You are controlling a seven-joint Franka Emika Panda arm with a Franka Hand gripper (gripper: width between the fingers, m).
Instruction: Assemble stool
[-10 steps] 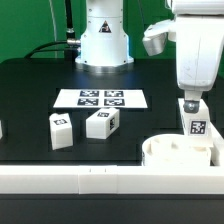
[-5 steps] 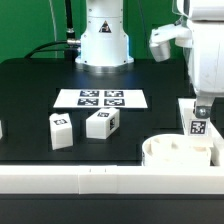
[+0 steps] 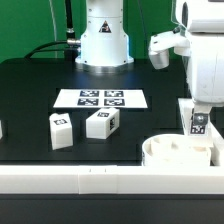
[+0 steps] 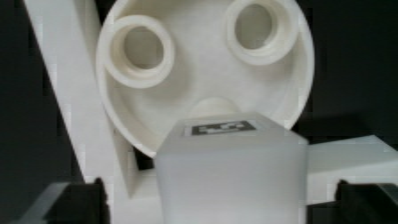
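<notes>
Straddling the top of the upright leg (image 3: pixel 197 126), the gripper (image 3: pixel 199 109) has its jaws on either side; whether they press it, I cannot tell. The seat (image 3: pixel 176 151) lies just below the gripper, with that leg standing in it. A second leg (image 3: pixel 102 123) and a third leg (image 3: pixel 60 131) lie well apart from the gripper, toward the exterior view's left.

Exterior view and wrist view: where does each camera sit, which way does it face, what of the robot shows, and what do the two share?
Exterior view: off the arm, raised, facing the robot's base across the table; the arm and end effector show at the exterior view's right.
Wrist view: on the wrist, looking close at a tagged leg standing in the seat; the dark fingers show at the bottom left and right.
Shared: that leg, the seat and the fingers.
</notes>
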